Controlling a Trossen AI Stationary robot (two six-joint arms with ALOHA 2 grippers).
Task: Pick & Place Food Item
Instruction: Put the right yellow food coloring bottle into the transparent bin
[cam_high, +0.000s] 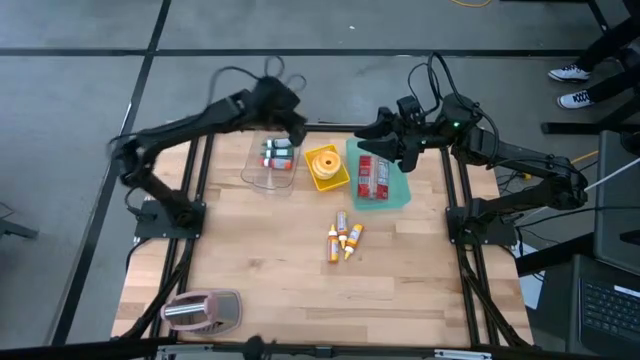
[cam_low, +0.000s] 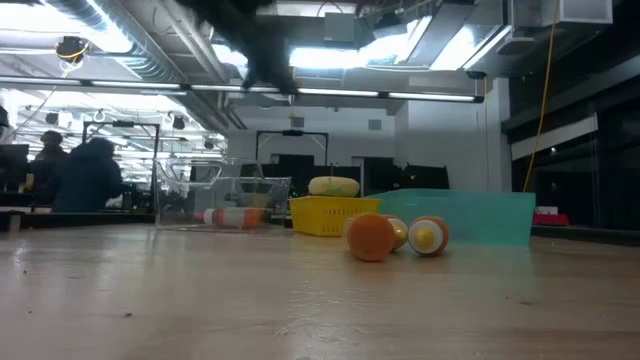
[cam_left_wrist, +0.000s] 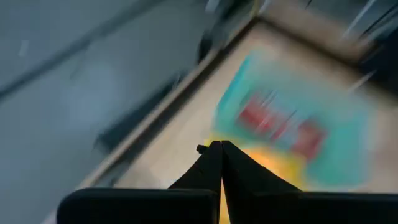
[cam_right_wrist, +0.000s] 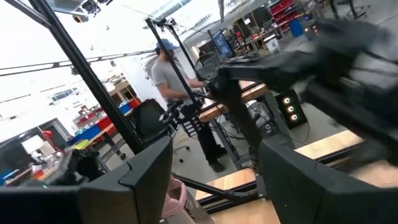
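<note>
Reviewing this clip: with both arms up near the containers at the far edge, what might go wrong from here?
1. The left gripper is shut and empty over the clear container; unless it opens, it likely grasps nothing.
2. The right gripper, open, hangs above the teal tray; both arms crowd the yellow basket, so they may collide or knock it.
3. The small bottles lie touching; picking one may roll the others.

You see grey concrete floor (cam_high: 90, 90) with dark seams around the wooden table (cam_high: 290, 290). Far beyond, bright ceiling strip lights (cam_low: 330, 92), black metal racks (cam_low: 120, 150), and people (cam_low: 85, 175) standing at left.
</note>
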